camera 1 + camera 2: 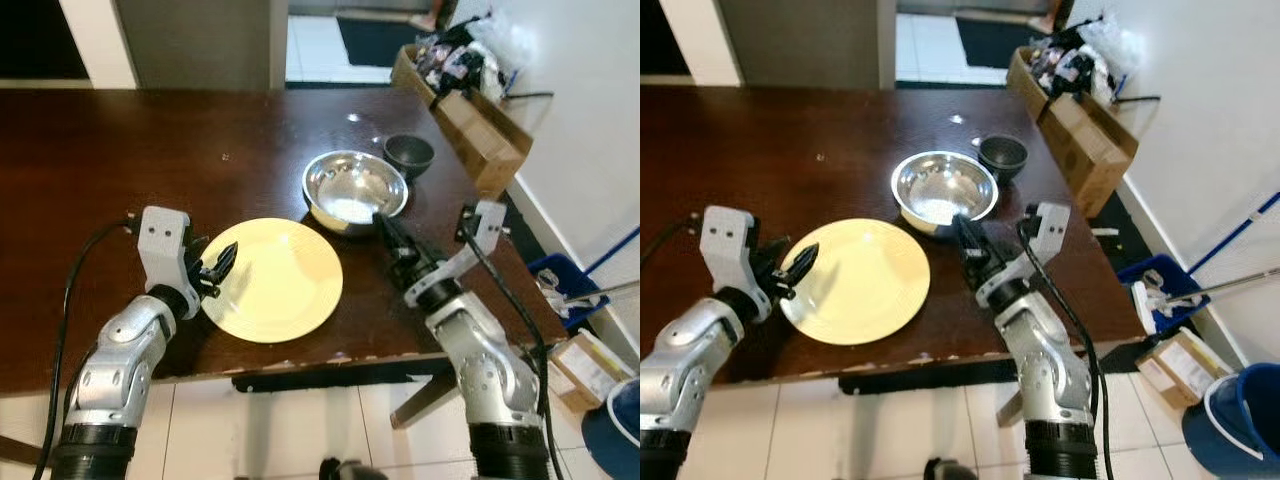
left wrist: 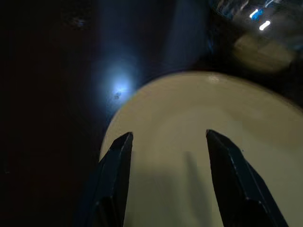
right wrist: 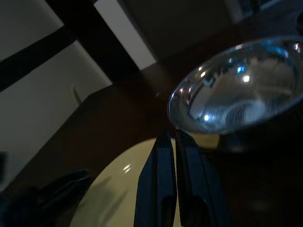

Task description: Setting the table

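Observation:
A pale yellow plate lies near the front edge of the dark wooden table. Behind it to the right sits a shiny steel bowl, and a small dark bowl stands just beyond that. My left gripper is open at the plate's left rim, its fingers reaching over the plate. My right gripper is shut with nothing held. Its tips are at the steel bowl's near rim, just past the plate's right edge.
Cardboard boxes full of clutter stand on the floor by the table's right side. A blue bucket and a mop handle are further right, against the white wall. The left half of the table is bare wood.

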Controlling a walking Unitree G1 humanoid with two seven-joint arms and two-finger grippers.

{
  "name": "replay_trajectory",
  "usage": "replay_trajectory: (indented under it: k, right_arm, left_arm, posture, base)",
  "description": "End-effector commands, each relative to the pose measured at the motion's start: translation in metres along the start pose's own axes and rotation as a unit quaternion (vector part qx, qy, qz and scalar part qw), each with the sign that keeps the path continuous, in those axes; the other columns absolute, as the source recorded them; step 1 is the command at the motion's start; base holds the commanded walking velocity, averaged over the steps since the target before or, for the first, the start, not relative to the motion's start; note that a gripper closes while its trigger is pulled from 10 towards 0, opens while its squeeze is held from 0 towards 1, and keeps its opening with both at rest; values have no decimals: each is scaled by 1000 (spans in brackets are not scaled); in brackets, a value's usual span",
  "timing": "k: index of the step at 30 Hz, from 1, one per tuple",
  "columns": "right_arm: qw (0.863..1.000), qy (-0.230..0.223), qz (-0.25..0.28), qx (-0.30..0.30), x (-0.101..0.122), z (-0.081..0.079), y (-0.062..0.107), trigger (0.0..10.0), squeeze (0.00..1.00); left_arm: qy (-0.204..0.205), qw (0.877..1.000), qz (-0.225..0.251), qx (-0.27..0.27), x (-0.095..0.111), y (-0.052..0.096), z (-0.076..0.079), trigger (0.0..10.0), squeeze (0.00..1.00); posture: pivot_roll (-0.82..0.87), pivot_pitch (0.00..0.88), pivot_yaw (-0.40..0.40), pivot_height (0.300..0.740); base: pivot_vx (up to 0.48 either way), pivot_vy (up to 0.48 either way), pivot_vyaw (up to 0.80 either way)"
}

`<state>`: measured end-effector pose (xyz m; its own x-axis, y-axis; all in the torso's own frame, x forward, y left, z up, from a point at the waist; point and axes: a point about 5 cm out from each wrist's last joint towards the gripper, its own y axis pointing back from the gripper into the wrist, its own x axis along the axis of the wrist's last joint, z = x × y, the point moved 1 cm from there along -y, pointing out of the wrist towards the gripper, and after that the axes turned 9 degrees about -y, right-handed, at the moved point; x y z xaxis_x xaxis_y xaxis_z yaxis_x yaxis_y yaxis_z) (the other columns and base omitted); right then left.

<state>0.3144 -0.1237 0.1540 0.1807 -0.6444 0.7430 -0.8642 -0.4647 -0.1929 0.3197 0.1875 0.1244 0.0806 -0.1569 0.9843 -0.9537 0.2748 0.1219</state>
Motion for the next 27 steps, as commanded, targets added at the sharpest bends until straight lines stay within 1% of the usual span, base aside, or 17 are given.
replay_trajectory:
  k: [1, 2, 4, 6, 8, 9, 11, 12, 15, 17, 20, 21, 23, 24, 27]
  right_arm:
    - [998, -28, -48, -7, -18, 14, 12, 10000, 0]
    - [998, -26, -55, -7, -20, 15, 13, 10000, 0]
    - [998, -24, -59, -7, -22, 16, 13, 10000, 0]
    - [998, -25, -59, -5, -22, 17, 12, 10000, 0]
    - [998, -27, -62, -3, -24, 16, 10, 10000, 0]
    - [998, -27, -62, -3, -24, 16, 10, 10000, 0]
    - [998, -26, -64, -4, -25, 17, 7, 10000, 0]
    - [997, -29, -66, -7, -26, 18, 5, 10000, 1000]
    - [997, -36, -74, -4, -27, 20, 2, 10000, 1000]
    - [996, -40, -75, 0, -27, 19, 1, 10000, 1000]
    - [994, -79, -79, 15, -29, 16, -3, 10000, 1000]
    - [994, -79, -79, 15, -29, 16, -3, 10000, 1000]
    - [990, -106, -91, 21, -36, 16, -4, 10000, 1000]
    - [990, -106, -91, 21, -36, 16, -4, 10000, 1000]
    - [983, -138, -120, 31, -52, 15, -6, 10000, 1000]
  left_arm:
    - [-26, 996, -82, 15, -43, 8, -7, 10000, 0]
    - [-25, 994, -101, 20, -54, 13, -7, 10000, 0]
    - [-24, 992, -121, 22, -66, 20, -7, 10000, 0]
    - [-26, 988, -149, 7, -81, 29, -2, 10000, 0]
    - [-30, 983, -181, -22, -99, 39, 5, 10000, 0]
    - [-30, 983, -181, -22, -99, 39, 5, 10000, 0]
    - [-27, 981, -188, -32, -106, 44, 10, 10000, 0]
    - [-24, 982, -183, -32, -106, 44, 12, 10000, 0]
    - [-28, 985, -165, -38, -102, 41, 18, 10000, 0]
    - [-34, 986, -160, -41, -102, 40, 19, 10000, 0]
    - [-42, 986, -153, -47, -101, 40, 22, 10000, 0]
    - [-42, 986, -153, -47, -101, 40, 22, 10000, 0]
    - [-42, 986, -151, -48, -100, 40, 22, 10000, 0]
    - [-42, 986, -151, -48, -100, 40, 22, 10000, 0]
    - [-41, 988, -145, -45, -98, 41, 19, 10000, 0]
  posture:
    - [-43, 51, -1, 740]
    - [-44, 52, -1, 740]
    - [-44, 57, -4, 740]
    - [-38, 62, -9, 740]
    - [-37, 68, -14, 740]
    - [-37, 68, -14, 740]
    - [-35, 69, -17, 740]
    - [-32, 73, -24, 740]
    - [-30, 74, -27, 740]
    - [-31, 74, -26, 740]
    - [-35, 76, -23, 740]
    - [-35, 76, -23, 740]
    - [-29, 79, -25, 740]
    - [-29, 79, -25, 740]
    - [-14, 80, -28, 740]
  base:
    - [0, 0, 0]
    - [0, 0, 0]
    - [0, 0, 0]
    - [0, 0, 0]
    - [0, 0, 0]
    - [0, 0, 0]
    - [0, 0, 0]
    - [0, 0, 0]
    - [0, 0, 0]
    - [0, 0, 0]
    - [0, 0, 0]
    - [0, 0, 0]
    - [0, 0, 0]
    - [0, 0, 0]
    - [0, 0, 0]
